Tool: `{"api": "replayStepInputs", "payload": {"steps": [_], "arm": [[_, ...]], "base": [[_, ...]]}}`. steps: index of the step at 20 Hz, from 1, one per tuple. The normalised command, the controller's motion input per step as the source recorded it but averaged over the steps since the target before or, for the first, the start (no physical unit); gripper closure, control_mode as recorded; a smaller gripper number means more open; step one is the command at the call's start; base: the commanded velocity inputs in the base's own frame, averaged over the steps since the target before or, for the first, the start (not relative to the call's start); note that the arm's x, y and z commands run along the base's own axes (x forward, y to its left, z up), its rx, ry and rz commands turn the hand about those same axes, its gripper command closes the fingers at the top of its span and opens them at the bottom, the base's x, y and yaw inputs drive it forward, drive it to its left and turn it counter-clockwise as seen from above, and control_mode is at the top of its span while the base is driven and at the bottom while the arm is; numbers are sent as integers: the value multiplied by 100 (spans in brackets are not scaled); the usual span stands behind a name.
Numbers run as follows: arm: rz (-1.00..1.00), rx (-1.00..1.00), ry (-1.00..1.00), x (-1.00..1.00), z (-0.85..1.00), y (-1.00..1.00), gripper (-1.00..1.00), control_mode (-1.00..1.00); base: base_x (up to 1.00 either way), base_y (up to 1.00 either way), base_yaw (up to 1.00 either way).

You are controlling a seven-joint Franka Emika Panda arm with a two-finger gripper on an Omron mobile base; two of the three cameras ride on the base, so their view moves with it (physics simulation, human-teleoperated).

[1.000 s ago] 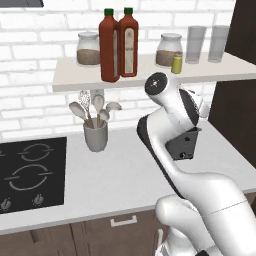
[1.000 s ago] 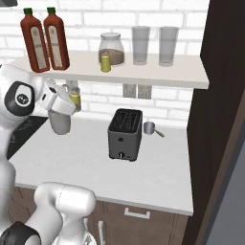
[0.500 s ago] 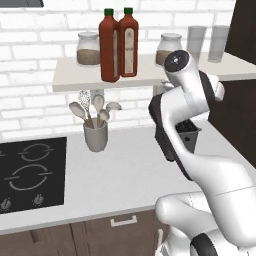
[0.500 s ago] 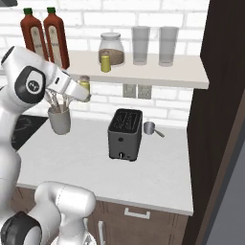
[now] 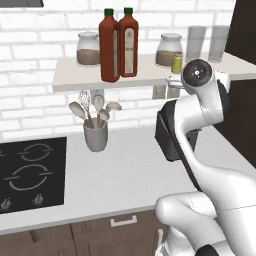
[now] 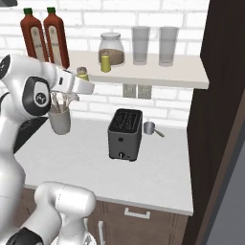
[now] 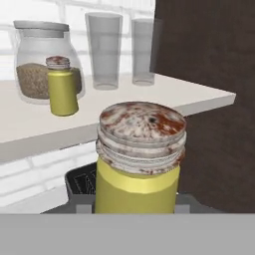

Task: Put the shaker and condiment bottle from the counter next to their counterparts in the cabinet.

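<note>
The end effector [image 6: 82, 76] is holding the shaker [image 7: 139, 159] upright just below the cabinet [image 7: 30, 132] edge, apparently gripping its body, for placing beside its twin shaker [image 7: 62, 85].

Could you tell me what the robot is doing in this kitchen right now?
The arm holds the small yellow shaker in its gripper, lifted off the counter to about the height of the shelf. Its twin shaker already stands on the shelf in front of a jar of brown powder. Both red bottles stand together on the shelf, further left.
</note>
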Motion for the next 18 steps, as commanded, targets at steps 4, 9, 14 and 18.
{"api": "replayStepInputs", "payload": {"steps": [4, 9, 14, 18], "arm": [[27, 0, 0, 1, 34, 21, 100, -100], [19, -5, -9, 0, 22, 43, 100, -100], [12, -13, -13, 5, 15, 49, 100, -100], [11, -1, 4, 59, -7, 17, 100, -100]], "base": [[0, 0, 0], [0, 0, 0], [0, 0, 0], [0, 0, 0]]}}
